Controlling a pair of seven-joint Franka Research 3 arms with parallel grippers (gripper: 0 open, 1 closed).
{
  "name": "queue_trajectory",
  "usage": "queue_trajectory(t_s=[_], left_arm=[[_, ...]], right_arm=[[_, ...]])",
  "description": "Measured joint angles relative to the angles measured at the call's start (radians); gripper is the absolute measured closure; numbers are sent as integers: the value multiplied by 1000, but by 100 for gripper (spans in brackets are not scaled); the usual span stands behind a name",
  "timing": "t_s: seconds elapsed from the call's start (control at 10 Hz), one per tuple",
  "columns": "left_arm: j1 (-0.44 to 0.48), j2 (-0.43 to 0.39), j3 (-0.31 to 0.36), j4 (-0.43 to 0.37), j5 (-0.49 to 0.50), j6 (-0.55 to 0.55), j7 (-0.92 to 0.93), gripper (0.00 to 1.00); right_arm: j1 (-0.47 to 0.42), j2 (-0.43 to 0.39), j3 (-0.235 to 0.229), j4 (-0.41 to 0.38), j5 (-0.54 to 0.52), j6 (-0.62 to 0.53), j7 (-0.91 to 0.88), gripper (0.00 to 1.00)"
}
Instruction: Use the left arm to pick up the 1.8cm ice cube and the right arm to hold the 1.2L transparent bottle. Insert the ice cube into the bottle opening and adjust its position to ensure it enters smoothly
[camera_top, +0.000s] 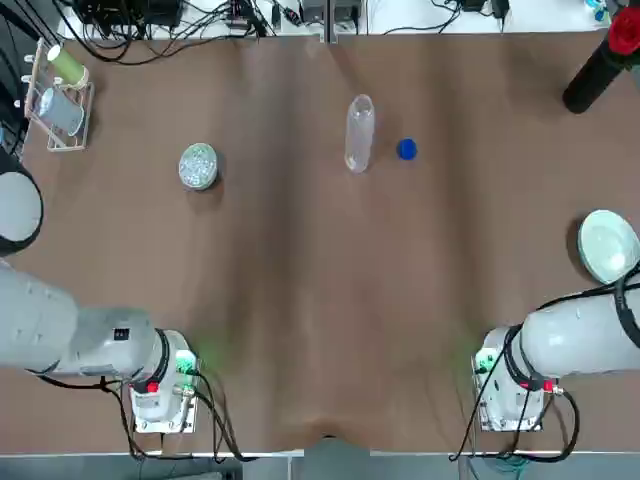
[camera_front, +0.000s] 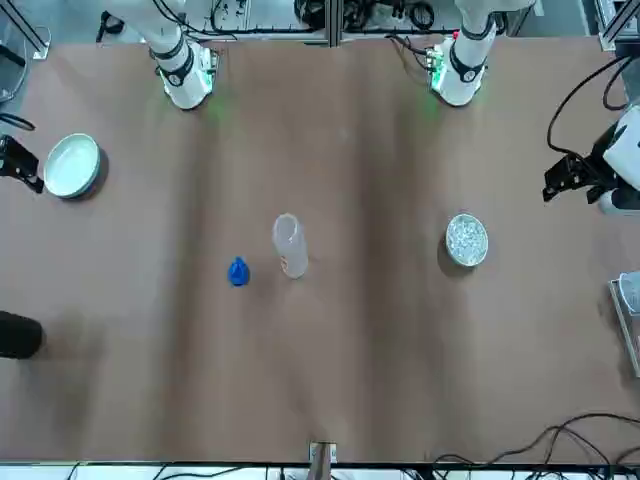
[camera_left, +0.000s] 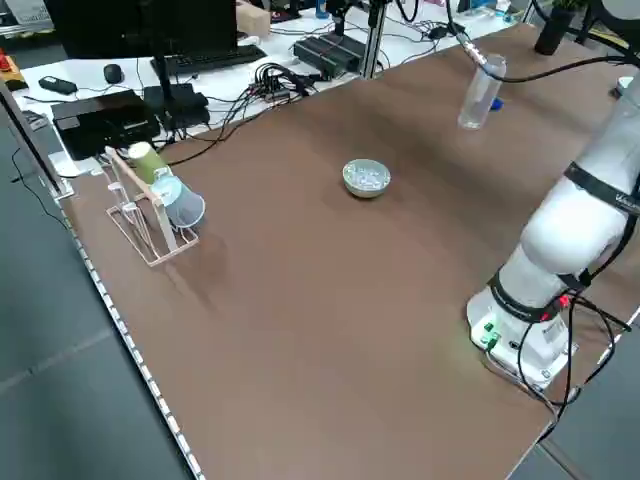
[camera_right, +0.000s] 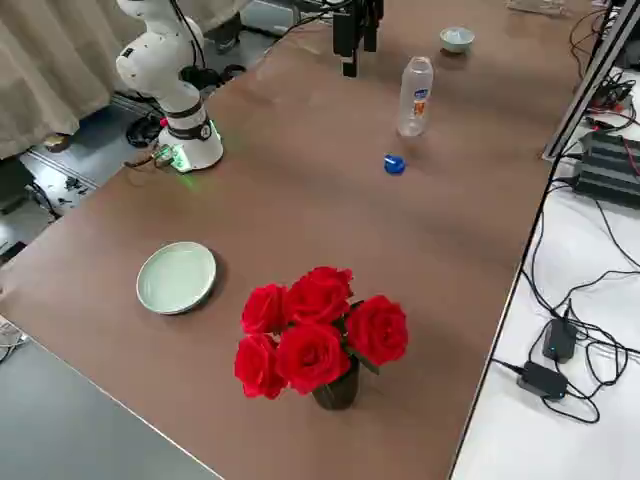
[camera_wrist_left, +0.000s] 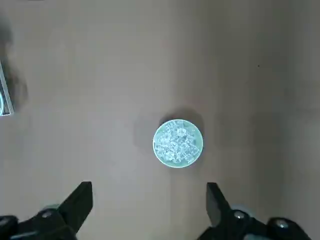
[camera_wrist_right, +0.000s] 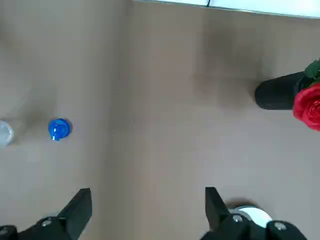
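Both hands hang high over the desk (camera_top: 320, 300), fingers spread wide and empty — left hand (camera_wrist_left: 149, 200) above the dish (camera_wrist_left: 178, 142), right hand (camera_wrist_right: 148, 202) above bare table.

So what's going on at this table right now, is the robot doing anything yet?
Nothing is being handled yet. The left pincer hangs open, high above the dish of ice cubes. The right pincer is also open and empty, raised over bare table. The clear bottle stands upright mid-table, uncapped, with the blue cap lying beside it. No cube has been picked and the bottle is untouched.
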Motion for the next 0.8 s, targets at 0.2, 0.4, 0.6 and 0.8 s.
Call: queue_trajectory(t_s=[0.2,0.4,0.6,0.8], left_arm=[[0,0,-1,0,0,0,0,0],[0,-1,3,0,0,1,0,0],[17,-1,5,-2,0,7,1,0],[29,1,4,-34,0,34,4,0]], right_arm=[[-3,0,-2,0,-1,0,0,0],[-5,1,-2,0,-1,0,-1,0],[-4,10,3,-1,19,9,-1,0],[11,43,11,-7,122,26,-80,0]])
